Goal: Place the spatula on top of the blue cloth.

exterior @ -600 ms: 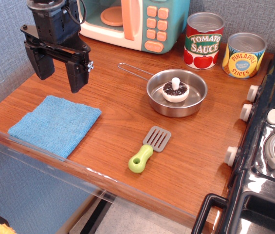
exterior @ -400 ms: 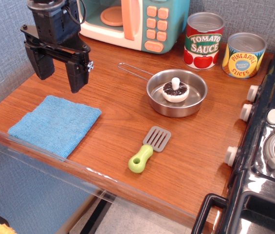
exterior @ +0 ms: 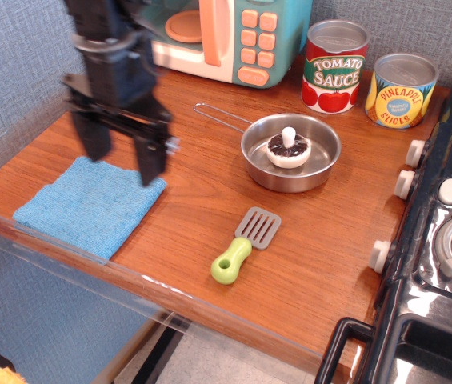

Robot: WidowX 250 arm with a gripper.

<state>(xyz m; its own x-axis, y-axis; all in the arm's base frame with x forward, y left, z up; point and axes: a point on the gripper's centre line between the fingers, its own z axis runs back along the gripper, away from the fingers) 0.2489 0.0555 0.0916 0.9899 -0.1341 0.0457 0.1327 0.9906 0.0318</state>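
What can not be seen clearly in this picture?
- Pincer: motion-blurred in this single view, fingertip detail unclear.
- Blue cloth: far edge partly hidden behind the pincer.
- Toy microwave: top cut by the frame edge, left side behind the arm.
- Stove: cut by the right edge.

Counter layout
Cloth (exterior: 90,205) front left, spatula (exterior: 246,244) front centre; pan (exterior: 290,152) holding mushroom (exterior: 288,149) behind spatula; microwave (exterior: 230,36), cans (exterior: 334,66) at back.

The tool (exterior: 122,156) is smeared by motion blur, and its arm runs off the top edge. It hides bits of the far edge of the cloth (exterior: 90,206). Beyond the pan (exterior: 290,152), the toy microwave (exterior: 226,36) is cropped at the top; the stove (exterior: 442,240) is cut by the right edge.
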